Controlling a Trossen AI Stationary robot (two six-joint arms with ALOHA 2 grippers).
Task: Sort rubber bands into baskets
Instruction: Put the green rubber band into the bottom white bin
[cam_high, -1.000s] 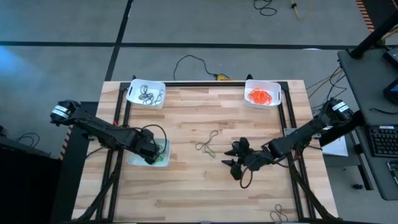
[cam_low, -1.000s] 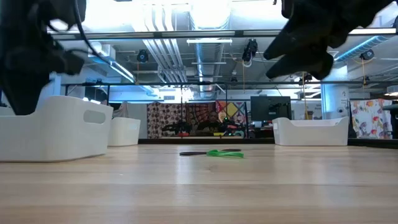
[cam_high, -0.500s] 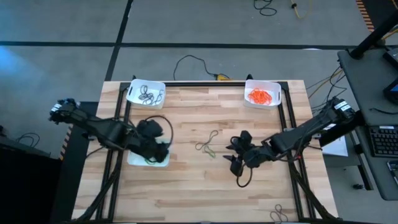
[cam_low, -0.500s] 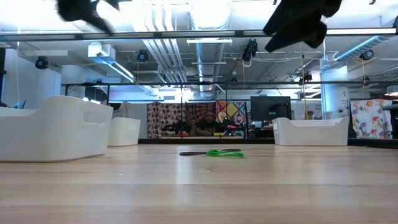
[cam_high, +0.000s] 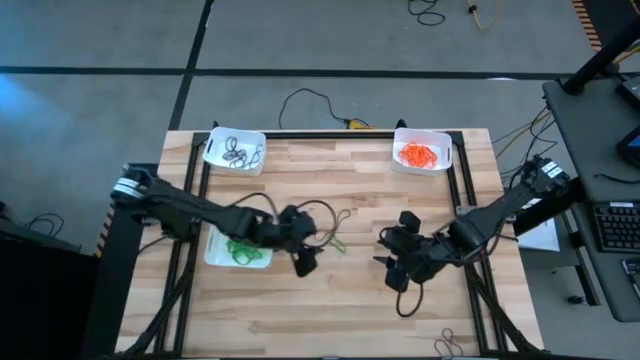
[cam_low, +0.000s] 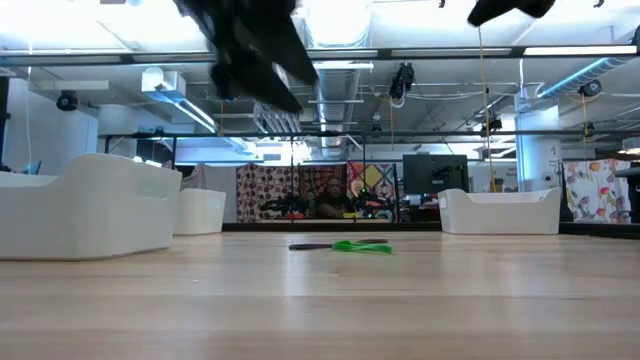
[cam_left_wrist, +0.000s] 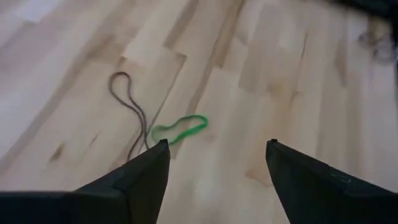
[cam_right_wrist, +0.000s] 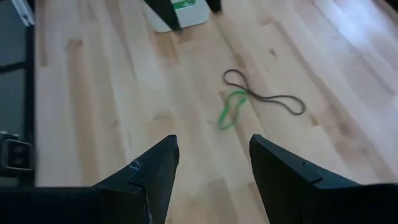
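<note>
A green band (cam_high: 337, 243) and a dark band (cam_high: 333, 228) lie slanted mid-frame. Left hand (cam_high: 304, 262) partly open, empty; right hand (cam_high: 392, 272) too.

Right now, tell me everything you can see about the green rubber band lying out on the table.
The green rubber band is a thin, bright green elastic loop, squashed into a narrow bent oval. It lies flat on the bare wooden table near its middle, against a longer dark rubber band that looks to overlap one end. Neither pincer touches it; the left pincer hovers open close by.

You have grey floor (cam_high: 100, 50) with dark seams, desk (cam_high: 600, 150) at right, ceiling pipes (cam_low: 270, 80), bright strip lights (cam_low: 340, 20), patterned hangings (cam_low: 600, 190) behind.
</note>
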